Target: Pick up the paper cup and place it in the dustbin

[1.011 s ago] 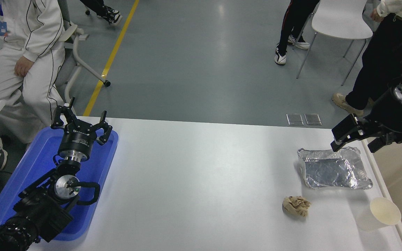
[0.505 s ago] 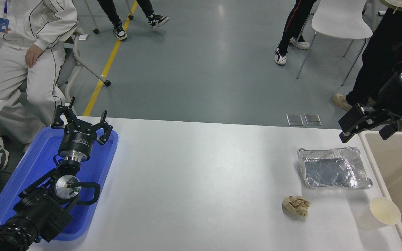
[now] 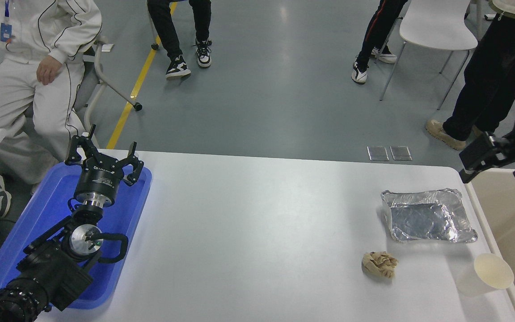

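I see the paper cup point(image 3: 486, 274) standing upright at the bench point(image 3: 257, 232) right edge, just beside the dustbin point(image 3: 514, 223) rim — plain white tapered wall, cream inside, round mouth facing up. Dustbin is smooth beige plastic. Near the cup: crinkled foil tray point(image 3: 427, 216), crumpled tan paper wad point(image 3: 379, 264). Right tool point(image 3: 494, 162) hangs over the dustbin's far corner, fingers spread, empty. Left tool point(image 3: 103, 157) parked over the blue tray point(image 3: 38, 219), fingers apart.

Our left arm idle, our right arm moving, apart.
Our left gripper point(image 3: 103, 154) rests lower left, fingers spread; our right gripper point(image 3: 499, 161) hangs at the right edge, fingers parted.
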Available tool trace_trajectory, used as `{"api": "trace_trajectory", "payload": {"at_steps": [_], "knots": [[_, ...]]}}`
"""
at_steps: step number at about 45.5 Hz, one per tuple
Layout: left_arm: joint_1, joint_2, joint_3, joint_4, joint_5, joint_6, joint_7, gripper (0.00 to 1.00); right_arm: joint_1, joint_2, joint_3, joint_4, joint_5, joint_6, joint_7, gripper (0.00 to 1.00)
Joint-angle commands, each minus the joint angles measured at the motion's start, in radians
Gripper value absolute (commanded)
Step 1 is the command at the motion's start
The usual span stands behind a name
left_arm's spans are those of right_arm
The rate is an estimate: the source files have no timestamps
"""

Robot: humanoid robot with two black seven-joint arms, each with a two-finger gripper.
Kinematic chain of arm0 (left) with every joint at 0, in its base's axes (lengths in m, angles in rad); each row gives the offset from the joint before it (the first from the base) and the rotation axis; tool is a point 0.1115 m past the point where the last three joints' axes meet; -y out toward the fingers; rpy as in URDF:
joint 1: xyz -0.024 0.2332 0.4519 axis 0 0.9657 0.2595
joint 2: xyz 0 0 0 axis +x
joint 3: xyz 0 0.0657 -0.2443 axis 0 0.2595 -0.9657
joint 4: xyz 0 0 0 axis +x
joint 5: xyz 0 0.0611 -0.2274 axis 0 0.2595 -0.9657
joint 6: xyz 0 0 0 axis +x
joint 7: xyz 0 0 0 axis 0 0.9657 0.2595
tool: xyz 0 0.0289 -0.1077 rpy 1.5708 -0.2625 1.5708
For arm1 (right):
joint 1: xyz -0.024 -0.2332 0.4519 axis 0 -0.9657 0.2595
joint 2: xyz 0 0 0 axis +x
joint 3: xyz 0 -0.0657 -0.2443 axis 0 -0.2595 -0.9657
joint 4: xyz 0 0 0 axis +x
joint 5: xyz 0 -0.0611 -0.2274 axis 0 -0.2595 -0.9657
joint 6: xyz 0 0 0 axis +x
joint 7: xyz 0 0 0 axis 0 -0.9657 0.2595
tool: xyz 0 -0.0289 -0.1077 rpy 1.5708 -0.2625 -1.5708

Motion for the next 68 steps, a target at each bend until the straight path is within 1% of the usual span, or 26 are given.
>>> {"api": "trace_trajectory", "payload": {"at_steps": [1,9,18,25,38,48,68], "knots": [[0.001,0.0,-0.001,0.0,0.0,0.0,-0.001,1.0,-0.03,-0.117,-0.01,-0.02,-0.005,0.0,-0.001,1.0],[-0.001,0.0,0.0,0.0,0.0,0.0,0.001,1.0,-0.107,-0.123,-0.038,-0.026,0.006,0.0,-0.001,0.99],[-0.001,-0.001,-0.001,-0.001,0.0,0.0,0.001,1.0,-0.164,-0.132,-0.047,-0.026,0.012,-0.156,-0.001,0.99],[-0.001,0.0,-0.001,-0.003,0.0,0.0,0.001,1.0,-0.231,-0.164,-0.035,-0.063,0.014,-0.222,-0.001,0.99],[-0.001,0.0,-0.001,-0.003,0.0,0.0,0.001,1.0,-0.387,-0.215,-0.012,-0.138,0.052,-0.296,-0.001,0.99],[0.001,0.0,-0.001,-0.003,0.0,0.0,0.001,1.0,-0.51,-0.215,0.071,-0.15,0.035,-0.301,-0.001,0.99],[-0.001,0.0,-0.001,-0.003,0.0,0.0,0.001,1.0,-0.802,-0.204,0.202,-0.354,0.037,-0.354,-0.001,0.99]]}}
